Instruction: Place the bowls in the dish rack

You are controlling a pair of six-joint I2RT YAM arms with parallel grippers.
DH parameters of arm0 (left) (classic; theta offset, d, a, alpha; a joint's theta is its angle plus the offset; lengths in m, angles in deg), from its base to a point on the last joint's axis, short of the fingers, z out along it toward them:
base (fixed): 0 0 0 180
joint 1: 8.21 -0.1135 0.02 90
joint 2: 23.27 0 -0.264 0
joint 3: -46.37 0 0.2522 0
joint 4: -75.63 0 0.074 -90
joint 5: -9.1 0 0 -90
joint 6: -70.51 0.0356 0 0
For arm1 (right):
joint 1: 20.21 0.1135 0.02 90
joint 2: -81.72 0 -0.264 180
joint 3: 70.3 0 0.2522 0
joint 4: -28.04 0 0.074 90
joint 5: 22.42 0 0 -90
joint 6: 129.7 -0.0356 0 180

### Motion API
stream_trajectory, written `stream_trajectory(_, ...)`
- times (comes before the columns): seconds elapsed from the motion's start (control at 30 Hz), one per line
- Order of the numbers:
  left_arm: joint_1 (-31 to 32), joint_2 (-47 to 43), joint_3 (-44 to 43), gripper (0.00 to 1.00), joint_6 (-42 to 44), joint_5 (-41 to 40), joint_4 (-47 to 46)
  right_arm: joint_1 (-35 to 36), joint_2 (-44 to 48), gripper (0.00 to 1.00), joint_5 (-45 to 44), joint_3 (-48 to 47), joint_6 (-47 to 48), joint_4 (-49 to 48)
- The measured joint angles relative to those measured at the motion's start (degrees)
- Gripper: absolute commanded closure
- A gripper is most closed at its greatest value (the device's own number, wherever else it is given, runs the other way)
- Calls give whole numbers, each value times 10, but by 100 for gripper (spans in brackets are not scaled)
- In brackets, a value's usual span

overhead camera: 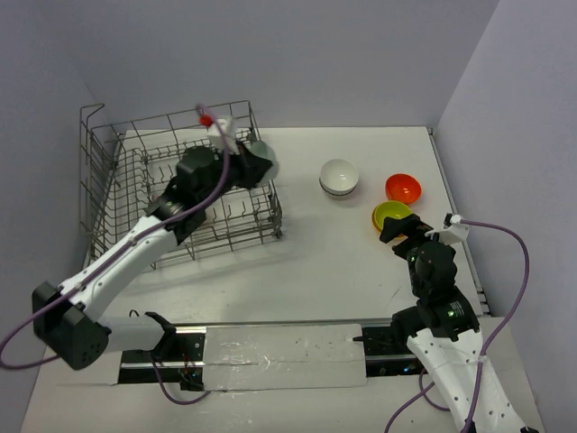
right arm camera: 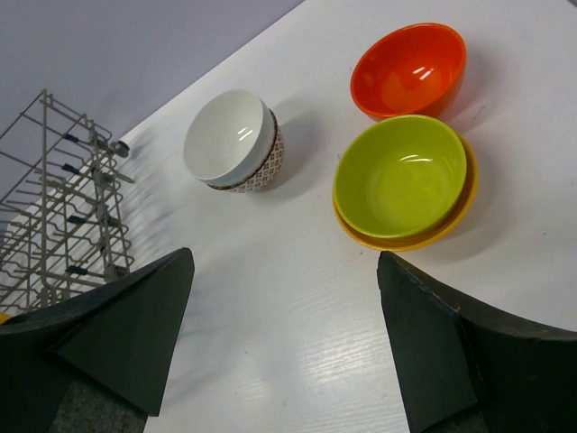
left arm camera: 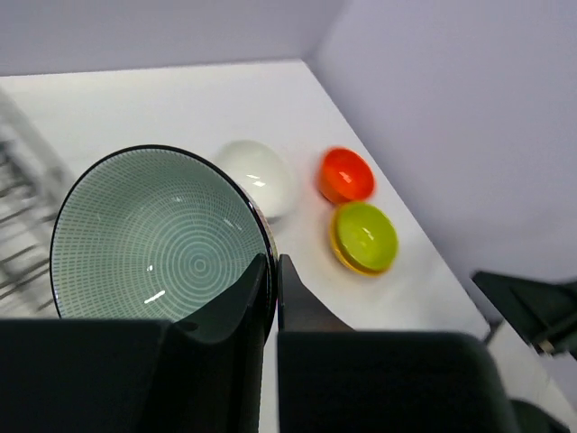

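Gripping the pale green bowl point(left arm camera: 153, 234) by its dark rim, the left gripper point(left arm camera: 273, 271) is clamped on it and holds it tilted above the far right corner of the dish rack point(overhead camera: 95, 189). Right gripper point(right arm camera: 284, 262): jaws wide apart, empty, hanging over the table point(overhead camera: 306, 262) beside the lime green bowl point(right arm camera: 401, 176), which nests in a yellow bowl point(right arm camera: 460, 203). White bowl point(right arm camera: 225, 135) and orange bowl point(right arm camera: 410, 68) sit on the table, right of the rack.

White table point(overhead camera: 297, 271), dish rack point(overhead camera: 99, 171), white bowl point(overhead camera: 340, 176), orange bowl point(overhead camera: 403, 188), lime-topped stack point(overhead camera: 390, 215)
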Motion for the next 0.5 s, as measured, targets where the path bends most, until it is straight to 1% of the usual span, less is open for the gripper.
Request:
stream_trajectory(0.1, -81, -73, 74, 100, -39, 0, -24, 0, -3, 10, 9, 0, 3, -6)
stream_trajectory(0.23, -170, -139, 133, 100, -83, 21, -53, 0, -4, 11, 19, 2, 5, -17)
stream_trajectory(0.37, -242, -162, 195, 100, -140, 76, -120, 0, -5, 11, 27, 8, 9, -21)
stream_trajectory(0.5, -290, -153, 259, 100, -193, 119, -178, 0, -9, 11, 32, 8, 11, -21)
